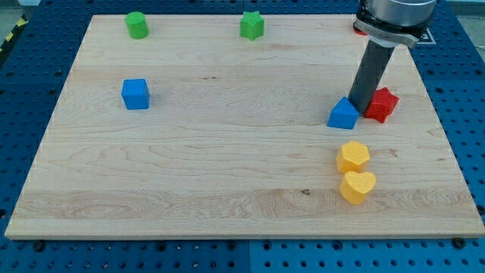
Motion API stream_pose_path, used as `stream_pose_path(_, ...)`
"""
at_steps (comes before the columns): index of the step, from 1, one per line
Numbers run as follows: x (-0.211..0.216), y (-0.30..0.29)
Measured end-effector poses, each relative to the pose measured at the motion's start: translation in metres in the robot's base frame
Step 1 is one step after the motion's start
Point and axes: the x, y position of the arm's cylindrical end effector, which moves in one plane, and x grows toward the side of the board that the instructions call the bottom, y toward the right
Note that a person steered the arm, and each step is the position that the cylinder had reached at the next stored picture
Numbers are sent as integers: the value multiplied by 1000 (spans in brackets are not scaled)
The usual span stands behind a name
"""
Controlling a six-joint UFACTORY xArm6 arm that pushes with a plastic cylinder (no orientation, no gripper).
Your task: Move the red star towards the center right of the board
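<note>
Blue triangular block (343, 114) sat just left of red star (382, 104), right of frame; yellow blocks (354, 157) below. Tip (359, 107) wedged between blue and red; no pincer, nothing held.

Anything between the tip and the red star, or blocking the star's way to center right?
Nothing visible. My tip sits right against the red star on its view-left side, wedged between it and the blue block. The star is already near the board's center right; no block lies to the star's view-right.

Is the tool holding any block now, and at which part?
Nothing is held. My tip stands between the red star and the blue block, close to both.
</note>
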Motion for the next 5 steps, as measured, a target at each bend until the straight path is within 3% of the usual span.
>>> stream_pose_path(2,25,0)
stream_pose_path(5,12,22)
